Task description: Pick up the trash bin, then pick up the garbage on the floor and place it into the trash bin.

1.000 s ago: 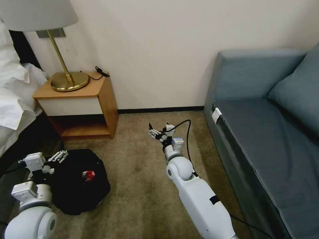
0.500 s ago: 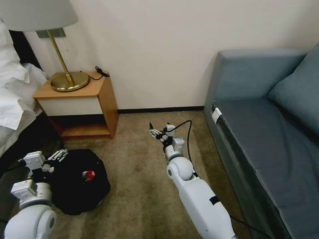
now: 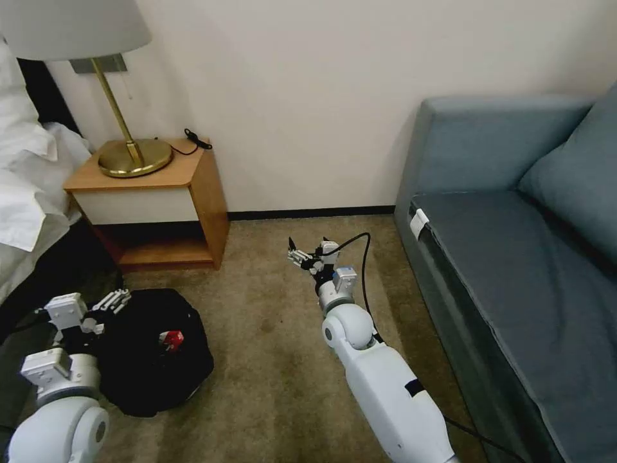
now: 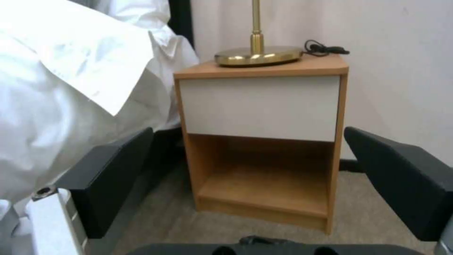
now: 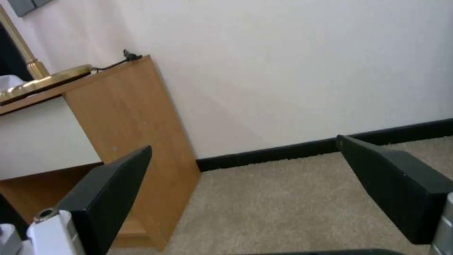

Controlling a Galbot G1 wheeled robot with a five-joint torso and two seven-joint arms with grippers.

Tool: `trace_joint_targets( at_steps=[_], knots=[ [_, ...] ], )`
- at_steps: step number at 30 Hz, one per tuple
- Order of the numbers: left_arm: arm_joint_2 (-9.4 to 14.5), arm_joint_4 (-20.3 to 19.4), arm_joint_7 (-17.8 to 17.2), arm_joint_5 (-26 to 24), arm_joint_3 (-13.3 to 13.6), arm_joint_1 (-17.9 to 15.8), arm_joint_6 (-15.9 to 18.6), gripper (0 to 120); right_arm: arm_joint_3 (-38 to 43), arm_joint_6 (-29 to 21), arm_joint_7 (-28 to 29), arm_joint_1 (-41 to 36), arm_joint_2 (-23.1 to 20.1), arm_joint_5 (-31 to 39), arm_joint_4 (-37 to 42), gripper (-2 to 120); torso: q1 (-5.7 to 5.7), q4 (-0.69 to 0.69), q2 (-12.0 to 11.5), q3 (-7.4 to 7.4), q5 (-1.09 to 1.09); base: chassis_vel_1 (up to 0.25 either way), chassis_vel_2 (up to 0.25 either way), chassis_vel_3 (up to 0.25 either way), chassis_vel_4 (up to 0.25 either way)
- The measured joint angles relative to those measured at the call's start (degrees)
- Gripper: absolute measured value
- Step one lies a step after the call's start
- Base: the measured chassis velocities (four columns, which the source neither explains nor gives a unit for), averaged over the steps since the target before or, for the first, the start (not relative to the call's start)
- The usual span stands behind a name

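Trash bin (image 3: 151, 357) on carpet w/ red packet (image 3: 171, 339) inside, left pincer (image 3: 110, 301) at its rim, right pincer (image 3: 301, 256) mid-floor.

Even, soft indoor light, no glare.
My head view's sharp; wall (image 3: 308, 96) bright, deep shadow under the nightstand (image 3: 154, 193); my wrist views are soft, my near fingers (image 4: 108, 177) blurred.

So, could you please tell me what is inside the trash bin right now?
A red snack packet lies on the black liner inside the trash bin. Anything deeper is hidden by the liner's dark folds.
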Motion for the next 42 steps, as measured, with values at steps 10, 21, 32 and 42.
trace_joint_targets(
  at_steps=[10,21,32,42],
  knots=[
    [0.0,0.0,0.0,0.0,0.0,0.0,0.0,100,0.0,0.0,0.0,0.0,0.0,0.0,0.0,100,0.0,0.0,0.0,0.0,0.0,0.0,0.0,0.0,0.0],
    [0.0,-0.1,-0.1,0.0,0.0,0.0,0.0,100,0.0,0.0,0.0,0.0,0.0,0.0,0.0,100,0.0,0.0,0.0,0.0,0.0,0.0,0.0,0.0,0.0],
    [0.0,-0.1,-0.1,0.0,0.0,0.0,0.0,100,0.0,0.0,0.0,0.0,0.0,0.0,0.0,100,0.0,0.0,0.0,0.0,0.0,0.0,0.0,0.0,0.0],
    [0.0,-0.1,-0.1,0.0,0.0,0.0,0.0,100,0.0,0.0,0.0,0.0,0.0,0.0,0.0,100,0.0,0.0,0.0,0.0,0.0,0.0,0.0,0.0,0.0]
  ],
)
